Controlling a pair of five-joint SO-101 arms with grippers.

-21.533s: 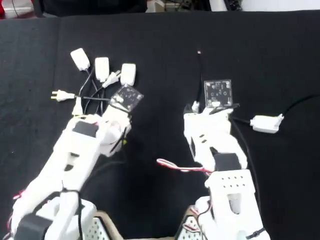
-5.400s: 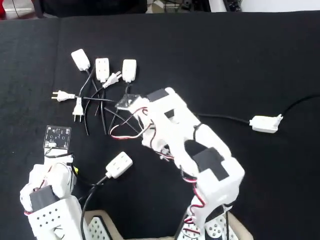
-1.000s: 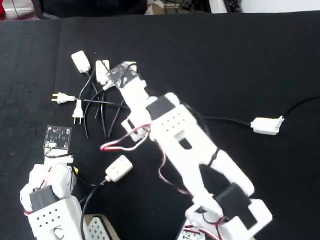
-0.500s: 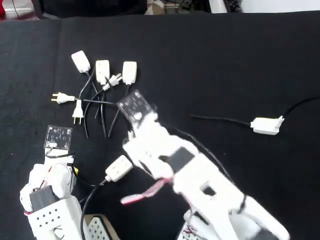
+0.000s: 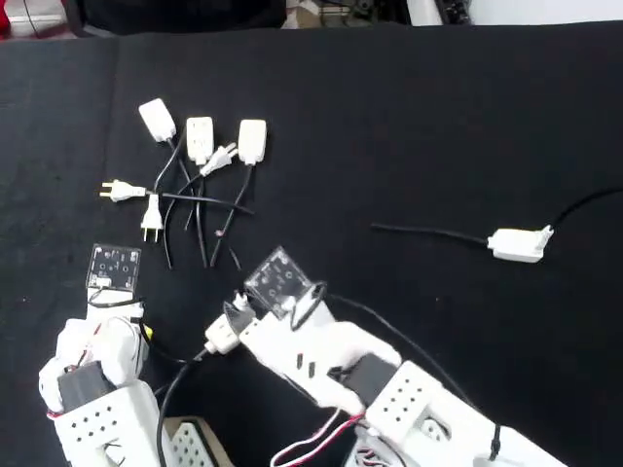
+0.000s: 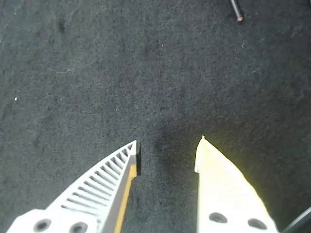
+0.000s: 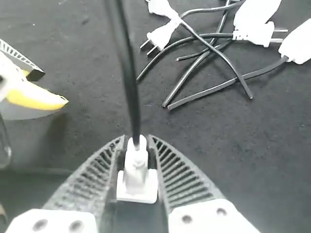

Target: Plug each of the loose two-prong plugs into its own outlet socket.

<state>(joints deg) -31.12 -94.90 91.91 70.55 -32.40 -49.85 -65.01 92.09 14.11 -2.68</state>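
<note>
My right gripper (image 7: 136,141) is shut on a white plug with a black cord, at the end of a white outlet socket (image 7: 137,178). From above, that socket (image 5: 220,337) lies near the table's front left with the right arm (image 5: 331,360) over it. Three more white sockets (image 5: 200,136) sit at the back left, and loose two-prong plugs (image 5: 118,188) lie among tangled black cords (image 5: 200,209) beside them. My left gripper (image 6: 169,145) stands open over bare black cloth at the front left. One yellow finger (image 7: 31,97) of it appears in the right wrist view.
Another white socket (image 5: 516,243) with its cord lies alone at the right. The table (image 5: 419,126) is covered in black cloth. The left arm (image 5: 92,370) rests at the front left corner. A loose cord end (image 6: 236,12) lies just ahead of the left gripper.
The right arm has drawn back from the plug cluster toward the front left and now has its gripper shut on a plug at the near socket. The left arm has also drawn back from the cluster to the front left.
</note>
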